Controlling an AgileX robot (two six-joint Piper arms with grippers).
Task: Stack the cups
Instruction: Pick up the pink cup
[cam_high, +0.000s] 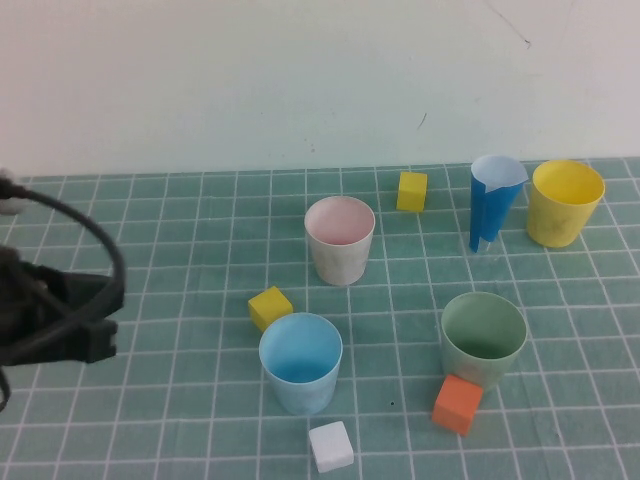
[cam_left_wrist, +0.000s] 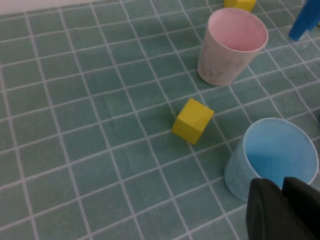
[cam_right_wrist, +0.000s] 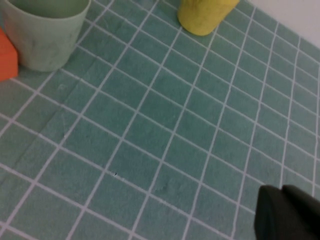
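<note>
Four cups stand apart and upright on the green grid mat: pink (cam_high: 339, 240) in the middle, light blue (cam_high: 300, 362) in front of it, green (cam_high: 483, 338) at the front right, yellow (cam_high: 565, 202) at the back right. My left gripper (cam_high: 103, 336) hovers at the mat's left side, shut and holding nothing. In the left wrist view this gripper (cam_left_wrist: 281, 186) sits just short of the light blue cup (cam_left_wrist: 272, 157), with the pink cup (cam_left_wrist: 231, 46) farther off. My right gripper (cam_right_wrist: 282, 192) is shut over bare mat, away from the green cup (cam_right_wrist: 45, 30) and yellow cup (cam_right_wrist: 202, 15); the high view does not show it.
A tall dark-blue cone cup (cam_high: 493, 202) stands beside the yellow cup. Small cubes lie around: yellow (cam_high: 411, 191) at the back, yellow (cam_high: 270, 307) by the light blue cup, orange (cam_high: 457, 404) against the green cup, white (cam_high: 331, 446) at the front edge.
</note>
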